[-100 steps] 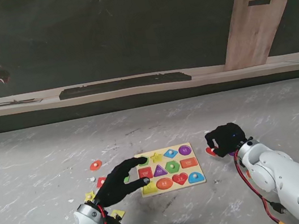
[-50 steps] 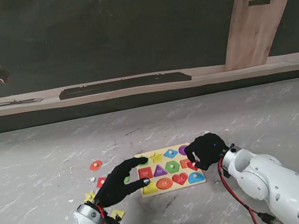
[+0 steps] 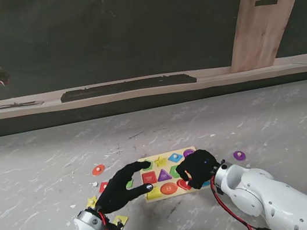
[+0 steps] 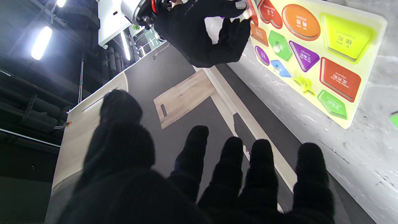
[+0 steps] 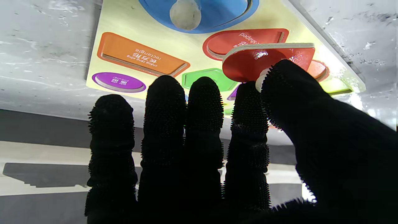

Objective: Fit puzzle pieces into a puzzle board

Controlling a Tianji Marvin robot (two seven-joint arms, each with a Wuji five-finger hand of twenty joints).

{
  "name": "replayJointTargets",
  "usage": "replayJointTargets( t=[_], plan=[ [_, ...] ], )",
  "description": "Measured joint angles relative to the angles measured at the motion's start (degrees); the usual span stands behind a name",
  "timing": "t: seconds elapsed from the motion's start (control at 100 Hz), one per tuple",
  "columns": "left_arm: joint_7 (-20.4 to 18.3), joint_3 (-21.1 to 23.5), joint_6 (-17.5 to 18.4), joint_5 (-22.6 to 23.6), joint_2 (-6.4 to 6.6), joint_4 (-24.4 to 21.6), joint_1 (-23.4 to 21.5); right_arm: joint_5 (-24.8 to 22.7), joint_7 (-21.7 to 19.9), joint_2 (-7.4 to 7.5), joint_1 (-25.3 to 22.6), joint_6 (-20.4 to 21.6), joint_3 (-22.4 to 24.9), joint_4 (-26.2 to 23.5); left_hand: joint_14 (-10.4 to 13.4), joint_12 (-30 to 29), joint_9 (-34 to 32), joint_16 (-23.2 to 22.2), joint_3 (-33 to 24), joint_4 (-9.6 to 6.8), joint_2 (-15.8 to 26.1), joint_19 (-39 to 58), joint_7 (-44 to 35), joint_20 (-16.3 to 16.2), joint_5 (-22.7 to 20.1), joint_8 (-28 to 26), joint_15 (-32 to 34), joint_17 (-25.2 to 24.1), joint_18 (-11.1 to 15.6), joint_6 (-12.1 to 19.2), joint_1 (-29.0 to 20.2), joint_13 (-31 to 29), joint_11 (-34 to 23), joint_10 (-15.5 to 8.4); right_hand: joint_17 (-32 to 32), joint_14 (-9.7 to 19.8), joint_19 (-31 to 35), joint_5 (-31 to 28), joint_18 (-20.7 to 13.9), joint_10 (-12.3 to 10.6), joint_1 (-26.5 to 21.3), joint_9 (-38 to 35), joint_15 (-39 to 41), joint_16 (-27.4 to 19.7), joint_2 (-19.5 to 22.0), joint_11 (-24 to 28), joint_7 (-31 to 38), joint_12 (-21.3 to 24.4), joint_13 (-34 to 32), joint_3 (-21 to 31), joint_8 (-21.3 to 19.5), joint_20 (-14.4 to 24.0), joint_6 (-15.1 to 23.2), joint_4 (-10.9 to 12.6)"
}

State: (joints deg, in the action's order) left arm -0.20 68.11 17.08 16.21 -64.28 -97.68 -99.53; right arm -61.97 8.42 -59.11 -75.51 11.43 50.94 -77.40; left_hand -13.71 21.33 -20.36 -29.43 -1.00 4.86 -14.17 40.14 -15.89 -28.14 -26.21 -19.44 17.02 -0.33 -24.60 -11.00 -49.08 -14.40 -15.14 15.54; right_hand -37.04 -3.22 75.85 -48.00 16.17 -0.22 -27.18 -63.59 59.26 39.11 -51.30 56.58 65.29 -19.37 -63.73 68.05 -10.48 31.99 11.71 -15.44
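The right hand pinches a red piece by its small white knob, just over the board, while the left hand rests open at the board's left edge; thin, stiff and light, the piece looks best held by that knob.

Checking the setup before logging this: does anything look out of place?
Loose pieces lie off the board: an orange disc to its left, a purple disc to its right. The right hand holds a red piece tilted above its slot.

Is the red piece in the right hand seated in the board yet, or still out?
Out. The red piece, pinched by the right hand, hovers over the board.
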Motion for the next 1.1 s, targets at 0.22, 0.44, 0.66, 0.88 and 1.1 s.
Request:
replayJointTargets(
  t=[0.22, 0.44, 0.66, 0.88, 1.1],
  plan=[
    [-0.1, 0.1, 0.1, 0.1, 0.01, 0.0, 0.0, -1.0, 2.9, -0.19, 3.6, -1.3, -4.3, 3.6, 0.0, 0.0, 0.0, 0.0, 0.0, 0.0, 0.0, 0.0, 0.0, 0.0, 0.0, 0.0, 0.0, 0.0, 0.0, 0.0, 0.0, 0.0, 0.0, 0.0, 0.0, 0.0, 0.3, 0.0, 0.0, 0.0, 0.0, 0.0, 0.0, 0.0, 0.0, 0.0, 0.0, 0.0, 0.0, 0.0, 0.0, 0.0, 0.0, 0.0],
    [0.0, 0.1, 0.1, 0.1, 0.01, 0.0, -0.1, 0.1, 3.1, -0.45, 5.7, -2.7, -6.5, 5.7, 0.0, 0.0, 0.0, 0.0, 0.0, 0.0, 0.0, 0.0, 0.0, 0.0, 0.0, 0.0, 0.0, 0.0, 0.0, 0.0, 0.0, 0.0, 0.0, 0.0, 0.0, 0.0, 0.4, 0.0, 0.0, 0.0, 0.0, 0.0, 0.0, 0.0, 0.0, 0.0, 0.0, 0.0, 0.0, 0.0, 0.0, 0.0, 0.0, 0.0],
    [0.0, 0.1, 0.0, 0.0, 0.01, 0.0, -0.1, 0.9, 3.0, -0.67, 6.3, -3.1, -7.6, 6.3, 0.0, 0.0, 0.0, 0.0, 0.0, 0.0, 0.0, 0.0, 0.0, 0.0, 0.0, 0.0, 0.0, 0.0, 0.0, 0.0, 0.0, 0.0, 0.0, 0.0, 0.0, 0.0, 0.4, 0.0, 0.0, 0.0, 0.0, 0.0, 0.0, 0.0, 0.0, 0.0, 0.0, 0.0, 0.0, 0.0, 0.0, 0.0, 0.0, 0.0],
    [0.0, 0.1, 0.0, 0.0, 0.01, 0.0, -0.1, 1.1, 2.6, -0.69, 6.4, -3.0, -8.4, 6.3, 0.0, 0.0, 0.0, 0.0, 0.0, 0.0, 0.0, 0.0, 0.0, 0.0, 0.0, 0.0, 0.0, 0.0, 0.0, 0.0, 0.0, 0.0, 0.0, 0.0, 0.0, 0.0, 0.4, 0.0, 0.0, 0.0, -0.6, 0.0, 0.0, 0.0, 0.0, 0.0, 0.0, 0.0, 0.0, 0.1, 0.0, 0.0, -0.5, 0.0],
    [-0.1, 0.1, 0.0, -0.1, 0.02, 0.0, -0.1, 1.2, 2.5, -0.69, 7.0, -3.5, -9.6, 6.5, 0.0, 0.0, 0.0, 0.0, 0.0, 0.0, 0.0, 0.0, 0.0, 0.0, 0.0, 0.0, 0.0, 0.0, 0.0, 0.0, 0.0, 0.0, 0.0, 0.0, 0.0, 0.0, 0.4, 0.0, 0.0, 0.0, -1.1, 0.0, 0.0, 0.0, 0.0, 0.0, 0.0, 0.0, 0.0, 0.6, 0.0, 0.0, -1.3, 0.0]
  ],
)
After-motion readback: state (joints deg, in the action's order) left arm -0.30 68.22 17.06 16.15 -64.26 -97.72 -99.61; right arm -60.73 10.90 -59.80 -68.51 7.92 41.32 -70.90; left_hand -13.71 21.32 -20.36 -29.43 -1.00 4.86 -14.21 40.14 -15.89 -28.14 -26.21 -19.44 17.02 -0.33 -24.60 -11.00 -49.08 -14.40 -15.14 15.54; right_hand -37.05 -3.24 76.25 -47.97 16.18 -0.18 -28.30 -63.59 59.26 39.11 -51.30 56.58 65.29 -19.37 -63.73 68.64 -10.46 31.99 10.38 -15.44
